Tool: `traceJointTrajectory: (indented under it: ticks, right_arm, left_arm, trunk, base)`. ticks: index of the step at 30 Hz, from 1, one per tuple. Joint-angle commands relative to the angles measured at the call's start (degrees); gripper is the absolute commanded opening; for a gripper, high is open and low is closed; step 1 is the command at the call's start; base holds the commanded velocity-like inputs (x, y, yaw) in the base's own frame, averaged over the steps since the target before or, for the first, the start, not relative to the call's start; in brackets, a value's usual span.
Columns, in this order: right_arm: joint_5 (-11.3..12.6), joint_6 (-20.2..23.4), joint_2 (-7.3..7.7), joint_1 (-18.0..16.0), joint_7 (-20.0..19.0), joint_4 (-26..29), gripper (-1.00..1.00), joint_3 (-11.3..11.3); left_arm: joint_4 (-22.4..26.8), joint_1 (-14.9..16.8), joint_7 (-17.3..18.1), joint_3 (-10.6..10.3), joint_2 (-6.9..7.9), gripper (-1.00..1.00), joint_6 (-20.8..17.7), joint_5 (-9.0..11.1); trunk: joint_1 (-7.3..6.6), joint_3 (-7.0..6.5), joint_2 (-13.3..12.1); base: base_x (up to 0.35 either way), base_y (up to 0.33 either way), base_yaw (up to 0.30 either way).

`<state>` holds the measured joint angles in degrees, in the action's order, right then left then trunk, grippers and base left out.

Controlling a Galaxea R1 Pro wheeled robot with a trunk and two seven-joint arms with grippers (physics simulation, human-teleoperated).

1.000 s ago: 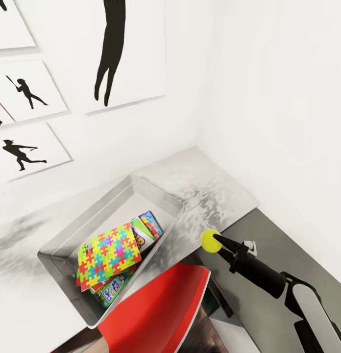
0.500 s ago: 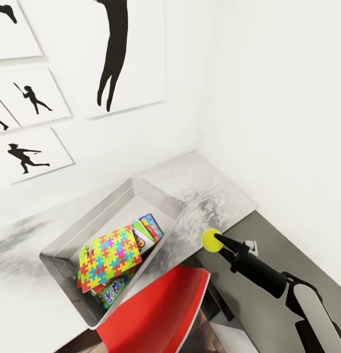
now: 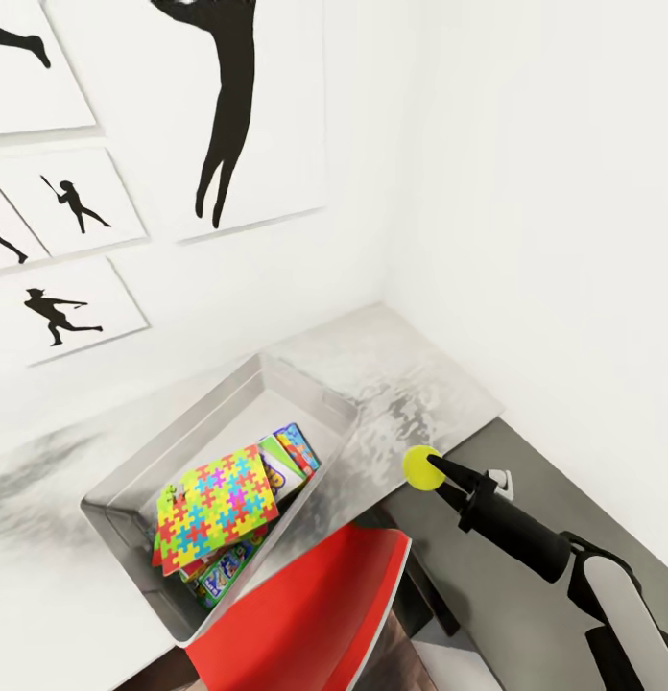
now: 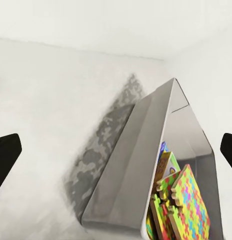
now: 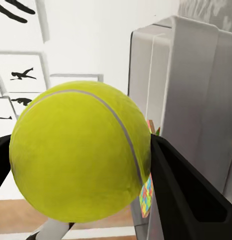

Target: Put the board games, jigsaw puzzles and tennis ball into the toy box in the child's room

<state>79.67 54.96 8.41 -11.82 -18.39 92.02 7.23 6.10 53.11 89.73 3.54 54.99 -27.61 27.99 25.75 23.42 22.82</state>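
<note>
Your right hand (image 3: 440,470) is clamped on the ball (image 3: 420,468), short of the bin (image 3: 305,384) ahead. Your left hand (image 4: 116,155) hangs apart beside the bin. Carry the ball past the near rim, over the puzzle (image 3: 217,504), before you let go.

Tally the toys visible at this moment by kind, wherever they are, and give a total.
Tennis ball: 1, held in the right hand
Jigsaw puzzles: 2, stacked in the toy box, the lower one mostly covered
Board games: 3, partly under the puzzles
Total: 6
</note>
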Motion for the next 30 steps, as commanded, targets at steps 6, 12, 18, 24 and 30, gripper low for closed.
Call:
traceJointTrajectory:
  ticks: [6,12,18,24,30]
  right_arm:
    - [-0.3,0.2,0.09,0.0,-0.2,0.0,-1.0,0.3]
    - [-0.3,0.2,0.1,0.0,-0.2,0.0,-1.0,0.4]
    - [-0.3,0.2,0.11,0.0,-0.2,0.0,-1.0,0.3]
    - [-0.3,0.2,0.12,0.0,-0.2,0.0,-1.0,0.4]
    - [-0.3,0.2,0.12,0.0,-0.2,0.0,-1.0,0.5]
  left_arm:
    - [0.0,0.1,0.3,0.3,0.08,1.0,-0.6,-0.5]
    - [0.0,0.1,0.3,0.3,0.06,1.0,-0.6,-0.5]
    - [0.0,0.1,0.3,0.3,0.1,1.0,-0.6,-0.5]
    - [0.0,0.1,0.3,0.3,0.11,1.0,-0.6,-0.5]
    - [0.0,0.1,0.3,0.3,0.11,1.0,-0.6,-0.5]
  trunk:
    - [0.03,-0.48,0.1]
    - [0.03,-1.04,0.1]
    - [0.03,-1.6,0.1]
    - [0.03,-2.16,0.1]
    - [0.03,-2.72,0.1]
  base:
    - [-0.032,0.001,0.0]
    - [-0.2,0.096,0.0]
    - [-0.046,0.026,0.0]
    - [-0.111,0.014,0.0]
    - [-0.183,0.051,0.0]
